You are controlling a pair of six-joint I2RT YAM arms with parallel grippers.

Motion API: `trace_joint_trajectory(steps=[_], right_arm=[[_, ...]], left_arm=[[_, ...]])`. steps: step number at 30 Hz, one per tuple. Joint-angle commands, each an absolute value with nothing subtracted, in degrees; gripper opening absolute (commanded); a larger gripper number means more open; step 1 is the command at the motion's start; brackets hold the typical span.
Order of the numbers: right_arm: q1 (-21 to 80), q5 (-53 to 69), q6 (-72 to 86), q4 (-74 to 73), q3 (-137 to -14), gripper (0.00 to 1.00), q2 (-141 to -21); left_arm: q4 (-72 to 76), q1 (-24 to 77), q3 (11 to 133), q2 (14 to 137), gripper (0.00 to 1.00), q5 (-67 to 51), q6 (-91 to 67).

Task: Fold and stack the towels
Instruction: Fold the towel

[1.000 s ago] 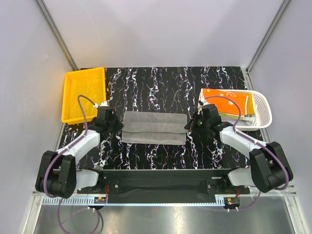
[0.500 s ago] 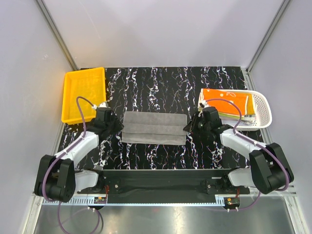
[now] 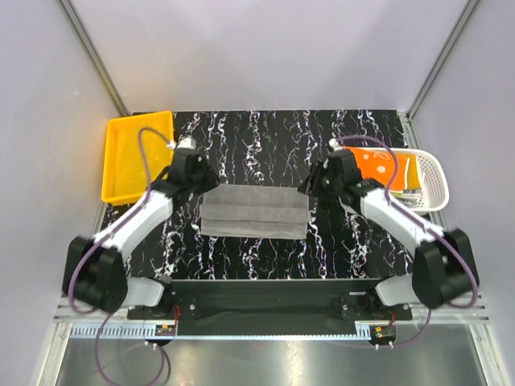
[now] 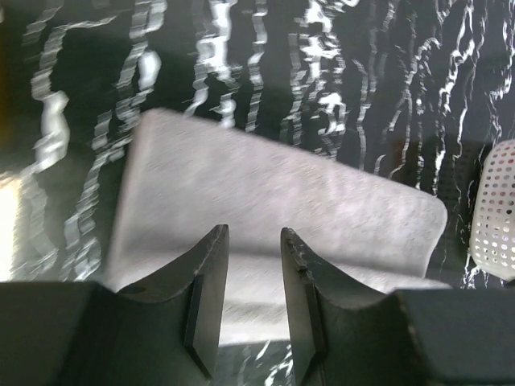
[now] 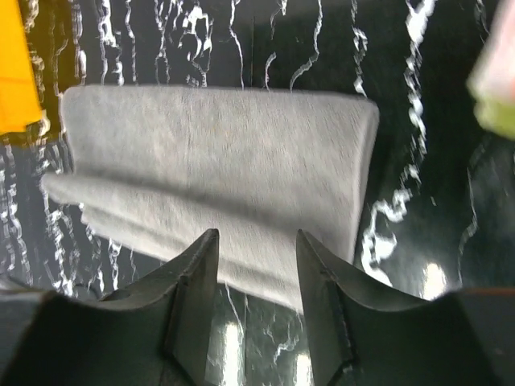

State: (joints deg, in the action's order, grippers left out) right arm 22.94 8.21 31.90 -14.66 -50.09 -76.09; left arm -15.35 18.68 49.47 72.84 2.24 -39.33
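Lab enclosure — white walls point(image 3: 265, 48), marbled black table point(image 3: 265, 137)

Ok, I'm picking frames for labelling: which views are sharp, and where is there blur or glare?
Top view: sharp and evenly lit, the grey towel crisp. Left wrist view: smeared by motion, the white veins of the table streaked. Right wrist view: towel fairly sharp, bright glare spots on the table beside it.

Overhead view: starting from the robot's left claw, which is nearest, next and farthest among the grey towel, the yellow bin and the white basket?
From the left gripper:
1. grey towel: its left end lies right at the fingertips, mid-table.
2. yellow bin: a little further off, at the table's far-left corner.
3. white basket: farthest, across the table on the right side.
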Motion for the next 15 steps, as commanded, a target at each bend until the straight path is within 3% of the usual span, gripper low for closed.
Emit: trace_joint_trajectory(steps=[1, 7, 15], right_arm=[[24.96, 5.27, 30.50, -16.35, -57.45, 0.49, -85.22], [28.55, 4.83, 31.46, -15.65, -62.58, 0.46, -96.13], [34.98, 3.96, 34.54, -14.68, -57.14, 0.47, -92.90]], left_arm=[[-13.36, 21.35, 56.41, 82.40, 0.36, 4.04, -39.38], [-11.17, 23.29, 60.38, 93.85, 0.31, 0.62, -39.90], [-9.14, 26.10, 50.46, 88.87, 0.29, 0.35, -40.17]])
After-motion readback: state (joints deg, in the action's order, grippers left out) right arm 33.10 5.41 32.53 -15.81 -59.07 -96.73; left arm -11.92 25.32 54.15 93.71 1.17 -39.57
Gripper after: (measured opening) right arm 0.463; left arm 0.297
